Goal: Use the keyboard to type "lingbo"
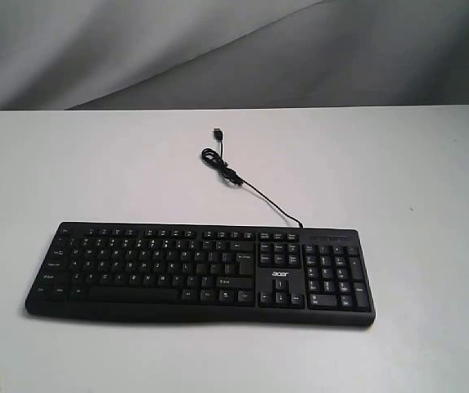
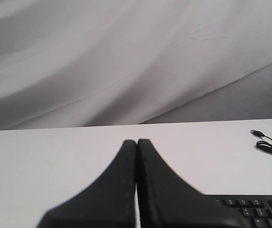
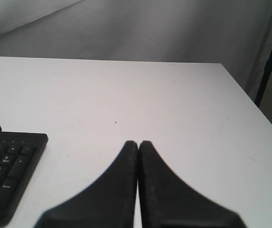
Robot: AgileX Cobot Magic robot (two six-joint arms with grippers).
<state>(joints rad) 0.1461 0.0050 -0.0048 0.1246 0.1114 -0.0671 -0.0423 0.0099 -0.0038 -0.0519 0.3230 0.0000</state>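
The black keyboard [image 1: 201, 274] with a white acer logo lies flat near the front of the white table, number pad at its right end. Its thin USB cable [image 1: 242, 182] runs back from the top edge and ends in a small loop and plug. Neither arm shows in the exterior view. In the left wrist view my left gripper [image 2: 136, 141] is shut with nothing held, and one keyboard end [image 2: 259, 211] shows beside it. My right gripper [image 3: 138, 143] is also shut and empty, with the number-pad end of the keyboard [image 3: 7, 175] off to its side.
The white table [image 1: 398, 164] carries only the keyboard and cable. Grey cloth [image 1: 234, 49] hangs behind the table. In the right wrist view the table edge [image 3: 249, 109] and a dark stand leg [image 3: 268, 61] lie beyond it.
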